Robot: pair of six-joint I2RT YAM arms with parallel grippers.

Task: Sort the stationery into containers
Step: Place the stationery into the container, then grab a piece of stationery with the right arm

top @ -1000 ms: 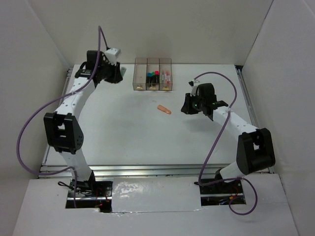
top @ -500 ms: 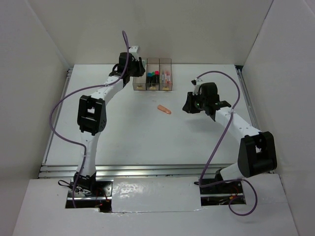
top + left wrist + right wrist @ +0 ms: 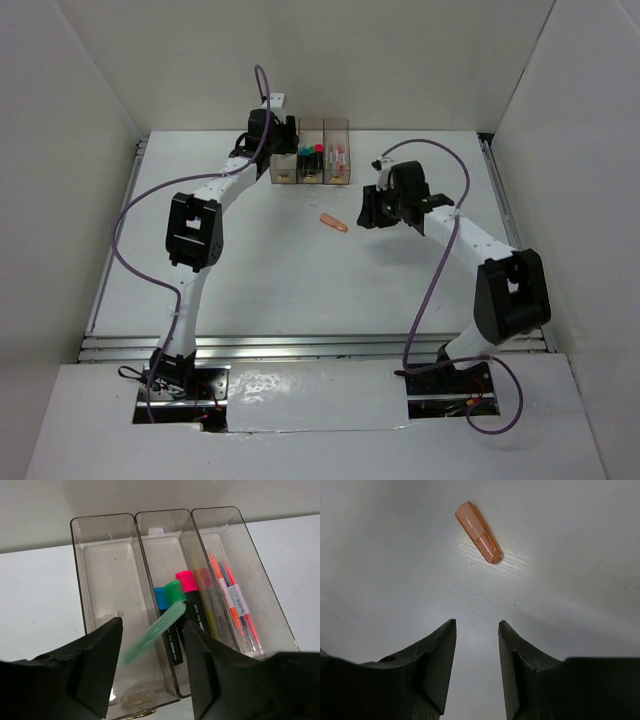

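From where I stood, the three joined bins (image 3: pixel 311 127) sat at the 12 o'clock side of the white table (image 3: pixel 250 280). The left gripper (image 3: pixel 152 627) hung over their near end with its fingers spread apart. Between the fingertips, touching neither, was a pale green pen (image 3: pixel 150 639). It was blurred and slanted from 7 to 1 o'clock across the wall between the left bin (image 3: pixel 102 575) and the middle bin (image 3: pixel 161 555). I could not tell whether it rested on that wall or was in the air.

In the middle bin three black-bodied markers lay side by side: a blue-capped marker (image 3: pixel 160 598), a green-capped marker (image 3: pixel 174 590) and a pink-capped marker (image 3: pixel 186 580). The right bin (image 3: pixel 220 532) held a bundle of orange-salmon pens (image 3: pixel 231 594) with a pale band round them. A yellowish pen (image 3: pixel 205 597) lay by the wall between the middle and right bins, and I could not tell on which side.

A short translucent orange-salmon piece (image 3: pixel 479 532) lay alone on the table, at about 6 o'clock from the bins and well apart from them. The right gripper (image 3: pixel 476 627) stood near it on its 3 o'clock side, fingers apart and not touching it. In the wrist view the piece lay at 12 o'clock beyond the fingertips, slanted from 11 to 5 o'clock.
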